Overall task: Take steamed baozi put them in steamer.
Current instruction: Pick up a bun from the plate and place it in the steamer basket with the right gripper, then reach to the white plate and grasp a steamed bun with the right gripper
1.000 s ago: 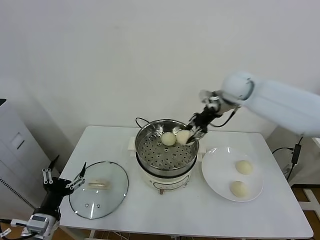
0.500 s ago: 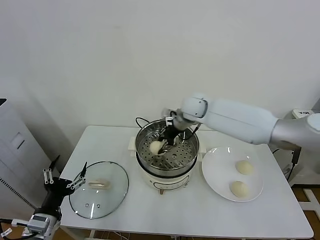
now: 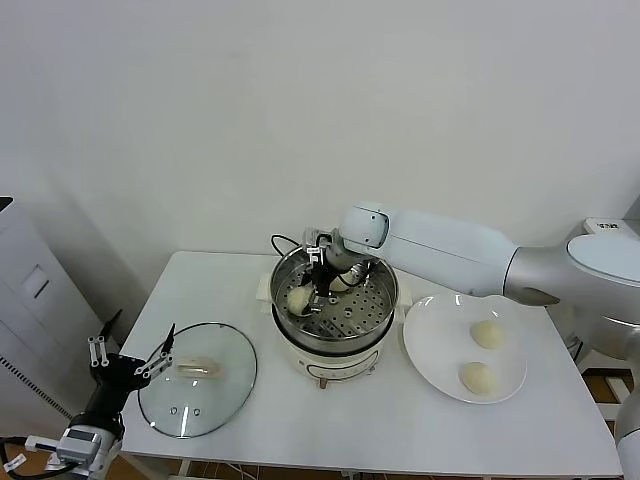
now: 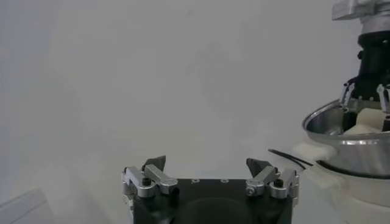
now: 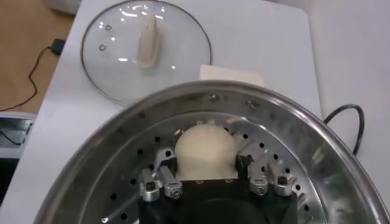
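My right gripper (image 3: 306, 291) is inside the steamer (image 3: 372, 318), opening to release a cream-white baozi (image 3: 297, 298) on the left side of the perforated bottom. In the right wrist view the baozi (image 5: 204, 151) sits between the two fingers of the gripper (image 5: 204, 161), over the steel basket (image 5: 304, 158). A second baozi (image 3: 345, 284) lies in the basket, partly hidden behind the arm. Two more baozi (image 3: 488, 334) (image 3: 479, 377) lie on the white plate (image 3: 430, 340). My left gripper (image 3: 126, 362) is parked, open and empty, off the table's front left corner.
The glass lid (image 3: 197, 378) with its cream handle lies flat on the table left of the steamer; it also shows in the right wrist view (image 5: 146, 49). A black cord (image 3: 276, 243) runs behind the pot. The left wrist view shows the steamer (image 4: 347, 152) far off.
My right gripper has carried the baozi from the steamer's right rim across to the left side of the basket and lowered it inside. The left arm has not moved.
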### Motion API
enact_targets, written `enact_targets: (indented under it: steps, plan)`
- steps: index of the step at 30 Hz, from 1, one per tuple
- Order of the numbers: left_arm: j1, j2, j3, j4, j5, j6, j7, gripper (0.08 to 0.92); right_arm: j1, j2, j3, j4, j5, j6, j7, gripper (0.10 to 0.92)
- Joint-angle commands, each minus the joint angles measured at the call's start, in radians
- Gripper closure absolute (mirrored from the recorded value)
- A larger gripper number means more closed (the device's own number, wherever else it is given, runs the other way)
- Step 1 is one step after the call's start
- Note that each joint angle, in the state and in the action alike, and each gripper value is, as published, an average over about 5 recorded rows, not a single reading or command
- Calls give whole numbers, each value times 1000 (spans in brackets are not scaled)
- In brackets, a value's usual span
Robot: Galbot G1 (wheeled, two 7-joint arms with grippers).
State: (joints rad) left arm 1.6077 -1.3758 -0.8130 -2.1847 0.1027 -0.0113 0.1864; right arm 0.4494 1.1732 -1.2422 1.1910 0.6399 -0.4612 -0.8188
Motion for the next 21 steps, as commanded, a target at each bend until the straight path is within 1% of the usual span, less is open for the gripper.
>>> enact_targets:
  steps: [1, 3, 6, 9, 11, 17, 21]
  plan:
    - [1, 0, 1, -2, 0, -1, 2, 177, 86, -105, 30, 27, -22, 5, -70, 236]
    - [3, -3, 1, -4, 0, -2, 4, 177, 126, -157, 50, 34, -36, 28, -131, 214]
    - [5, -5, 1, -6, 1, -3, 6, 177, 185, -236, 75, 30, -83, 83, -287, 204]
    - [2, -3, 2, -6, 2, -2, 5, 177, 234, -317, 75, 12, -161, 151, -449, 203]
    - [0, -3, 3, -5, 2, -1, 5, 177, 243, -369, 70, -5, -231, 204, -516, 203]
    - [1, -6, 7, -9, 5, 1, 4, 177, 153, -509, 129, -45, -442, 325, -588, 203]
    - [1, -8, 11, -12, 10, 3, 3, 177, 33, -589, 166, -14, -542, 370, -565, 203]
